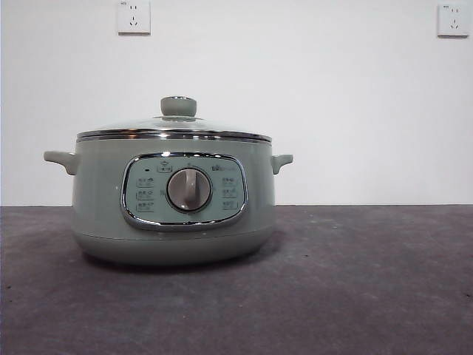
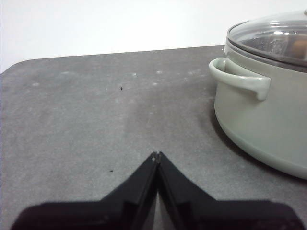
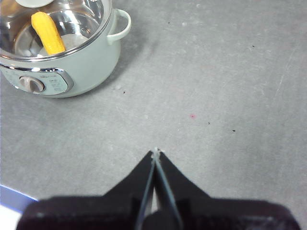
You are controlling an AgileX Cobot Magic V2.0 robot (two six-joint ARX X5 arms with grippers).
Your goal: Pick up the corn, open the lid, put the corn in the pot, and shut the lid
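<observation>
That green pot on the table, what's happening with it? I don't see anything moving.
Nothing is handling it right now. The pot stands on the grey table with its glass lid on, and the corn lies inside, seen through the glass. The left gripper and the right gripper are both shut, empty, and hang over bare table away from the pot. Judging by that, the job looks finished.

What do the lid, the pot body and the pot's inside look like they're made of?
The lid looks like clear glass with a shiny steel rim: the corn shows through it. The pot body is matte pale green, either painted metal or plastic; the pictures leave that open. Its inside looks like polished steel, bright and mirror-like.
</observation>
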